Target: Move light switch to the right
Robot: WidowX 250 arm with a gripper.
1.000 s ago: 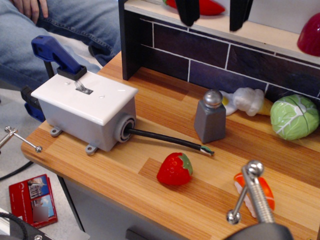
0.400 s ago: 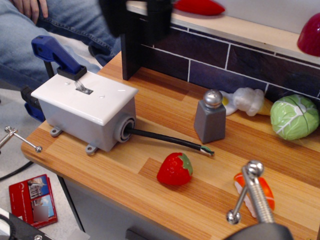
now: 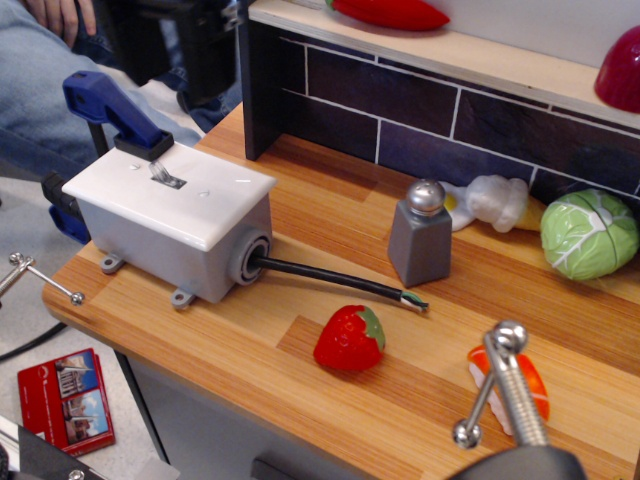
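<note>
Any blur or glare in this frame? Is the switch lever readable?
In the one view, observation.image: the gripper at top left is a dark smear, so its jaws are unreadable. The light switch is sharp, small but legible on its white faceplate, which shows no blown-out glare. The metal clamp screw at the bottom right is soft, being close to the lens. Lighting is even, shadows soft.

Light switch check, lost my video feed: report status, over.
Gripper above and behind the box, blurred, jaws unreadable. Light switch untouched, lever sticking out of the white faceplate. Blue clamp sits right behind the lever, crowding the approach.
</note>
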